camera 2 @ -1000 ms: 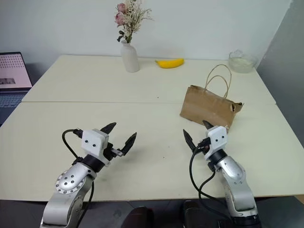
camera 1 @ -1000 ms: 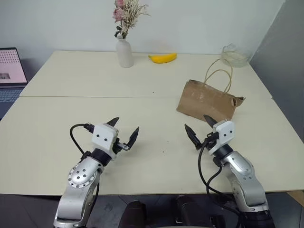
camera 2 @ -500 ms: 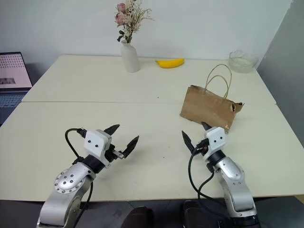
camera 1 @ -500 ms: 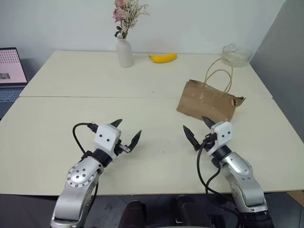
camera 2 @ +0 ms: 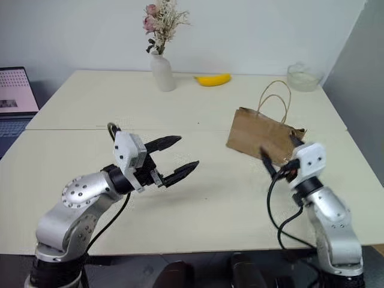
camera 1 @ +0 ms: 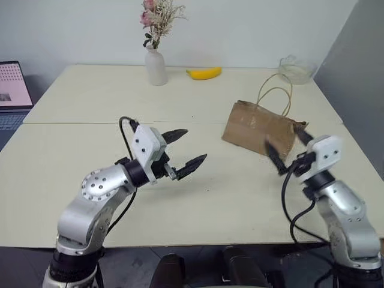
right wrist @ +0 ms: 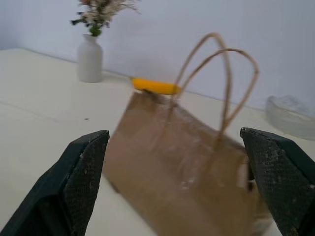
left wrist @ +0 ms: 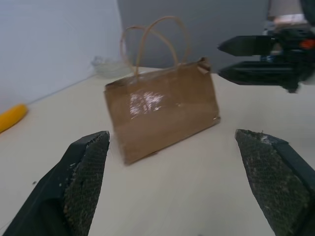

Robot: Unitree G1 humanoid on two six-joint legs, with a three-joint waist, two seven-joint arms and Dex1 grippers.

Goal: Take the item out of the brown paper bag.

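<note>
Left gripper (camera 1: pixel 185 149) and right gripper (camera 1: pixel 286 150) gape wide, empty.

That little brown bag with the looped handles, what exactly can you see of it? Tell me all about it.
The brown paper bag is small, of creased kraft-looking paper, with two thin tan cord handles looping up from its top. It stands on the pale table, towards the robot's right, leaning a little. Its top looks pressed nearly shut, so what is inside cannot be seen. Nothing grips it: the right gripper hangs open just in front of it.
</note>
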